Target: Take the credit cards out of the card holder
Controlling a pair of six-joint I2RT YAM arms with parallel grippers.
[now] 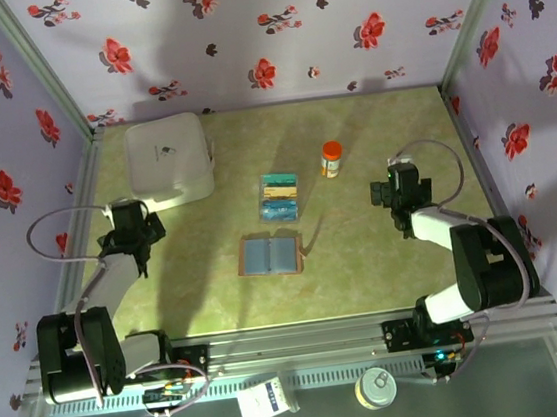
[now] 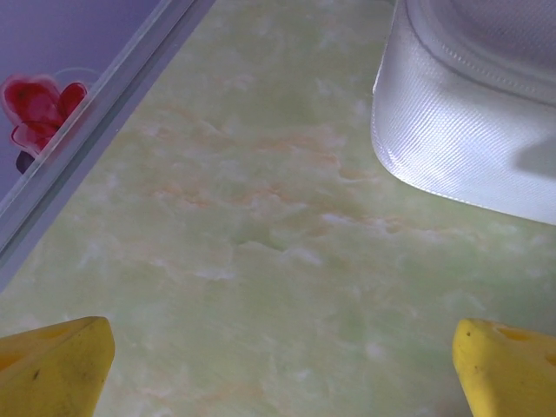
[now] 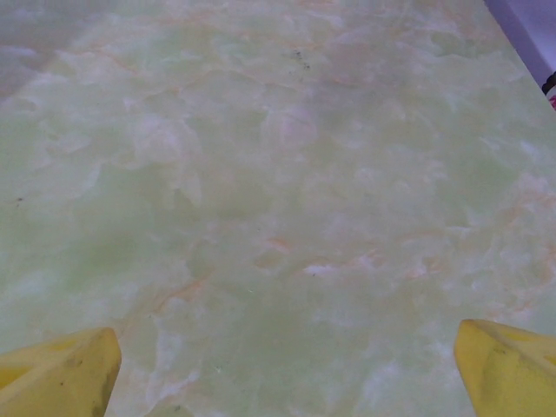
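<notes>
The brown card holder (image 1: 270, 254) lies open and flat at the middle of the table, its blue-grey inner panels facing up. Just behind it, several teal, blue and yellow-green credit cards (image 1: 279, 195) rest in a clear plastic tray (image 1: 281, 215). My left gripper (image 1: 127, 224) hovers far to the left, open, its yellow fingertips (image 2: 54, 369) spread wide over bare table. On the right side my right gripper (image 1: 401, 193) is open too, with yellow fingertips (image 3: 508, 369) apart and nothing between them.
A large white box (image 1: 168, 159) stands at the back left, and its corner (image 2: 469, 113) shows just ahead of the left gripper. A small orange-capped bottle (image 1: 330, 159) stands behind and right of the tray. Floral walls enclose the table.
</notes>
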